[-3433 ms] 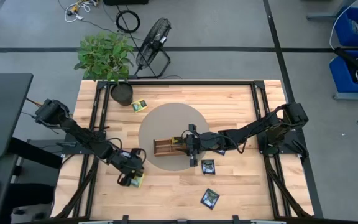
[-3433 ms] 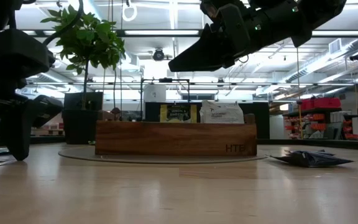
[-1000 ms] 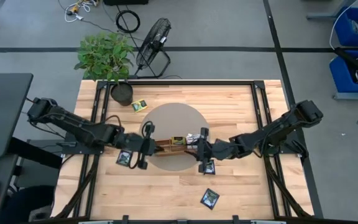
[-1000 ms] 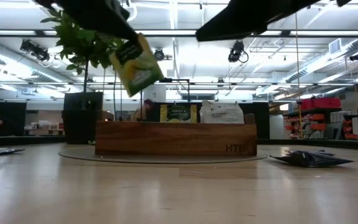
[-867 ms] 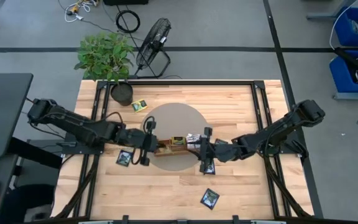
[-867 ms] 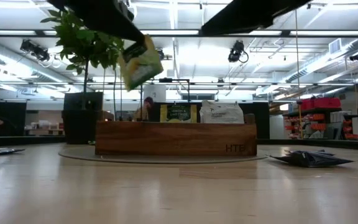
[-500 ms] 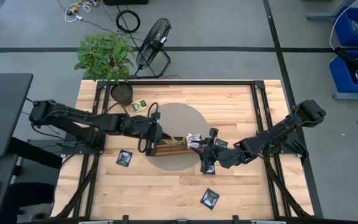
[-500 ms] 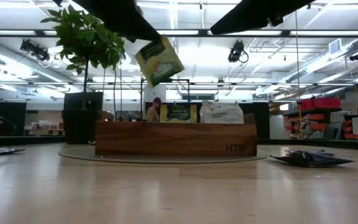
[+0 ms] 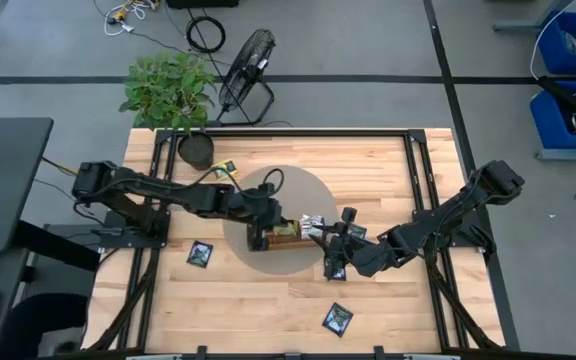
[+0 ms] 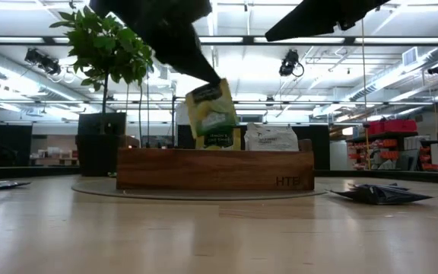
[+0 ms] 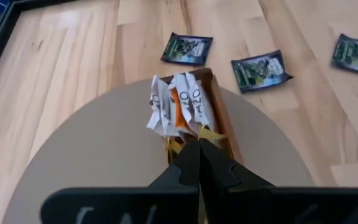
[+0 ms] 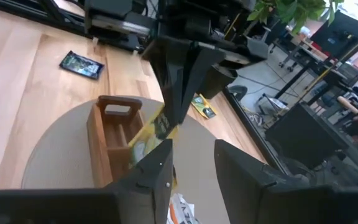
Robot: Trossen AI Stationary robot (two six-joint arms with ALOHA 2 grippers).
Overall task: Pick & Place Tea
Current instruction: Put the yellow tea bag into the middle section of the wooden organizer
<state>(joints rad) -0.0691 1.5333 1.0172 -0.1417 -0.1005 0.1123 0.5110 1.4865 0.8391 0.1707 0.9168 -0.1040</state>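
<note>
Over the wooden tray (image 9: 271, 238), left gripper (image 9: 265, 217) is clamped on a yellow tea sachet (image 10: 211, 109). Right gripper (image 9: 334, 243) waits at 3 o'clock, fingers apart, holding nothing.

A long wooden tray (image 9: 268, 236) rests on a round grey mat (image 9: 273, 195) at the centre of the desk (image 9: 388, 310). On the desk, by the far edge — a potted plant (image 9: 168, 90); beyond the edge — a floor fan (image 9: 248, 62).
</note>
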